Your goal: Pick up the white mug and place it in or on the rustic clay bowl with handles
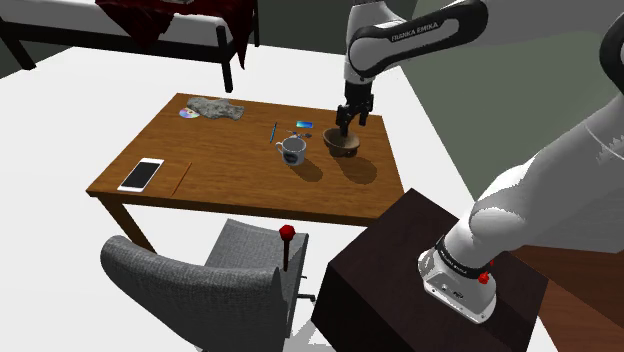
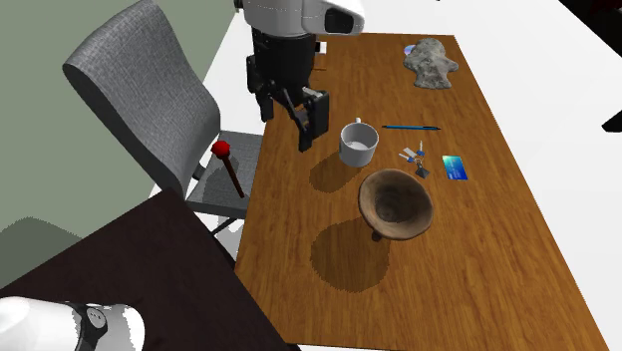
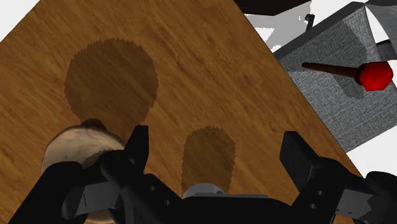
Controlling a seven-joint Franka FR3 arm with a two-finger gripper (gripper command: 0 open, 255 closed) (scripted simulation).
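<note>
Hanging there with black gripper [image 2: 286, 130] spread wide; down on wooden table [image 2: 478, 259], white mug [image 2: 359, 144] near brown bowl [image 2: 396, 204].

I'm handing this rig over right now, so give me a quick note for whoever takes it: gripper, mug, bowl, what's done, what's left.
Black two-finger gripper: open, empty, raised over the wooden table.
White mug: upright on the table, beside the brown round bowl, apart from it.
Done: nothing yet.
Left: grasp mug, lift, set it in the bowl.
</note>
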